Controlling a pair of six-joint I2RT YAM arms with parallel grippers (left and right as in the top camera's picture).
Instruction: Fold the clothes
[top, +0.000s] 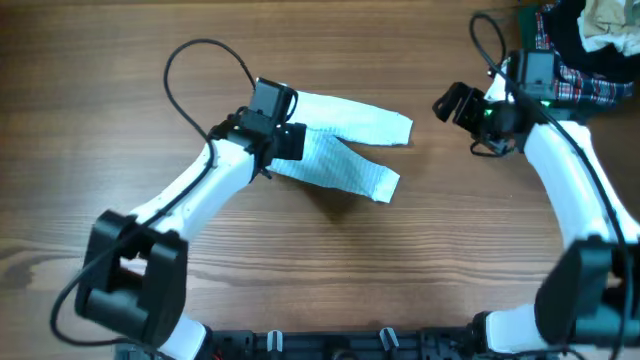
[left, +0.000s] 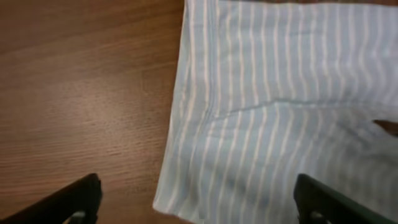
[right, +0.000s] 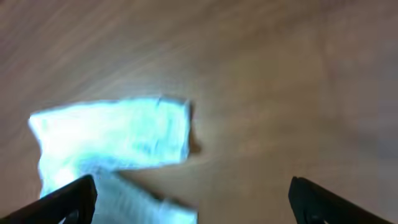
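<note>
Left gripper (left: 198, 205) gapes over the clothes (left: 280, 93) (pale, striped) — right gripper (right: 193, 199) gapes too, empty.

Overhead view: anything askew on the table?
Yes. The pale striped garment lies mid-table with its two ends splayed apart in a V rather than stacked, so the edges are misaligned.

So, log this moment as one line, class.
garment: lying on table | left gripper: open over garment | right gripper: open, apart from garment

Wood-grain table (top: 80, 150), heap of plaid, dark and cream clothes (top: 578, 45) at its corner
</note>
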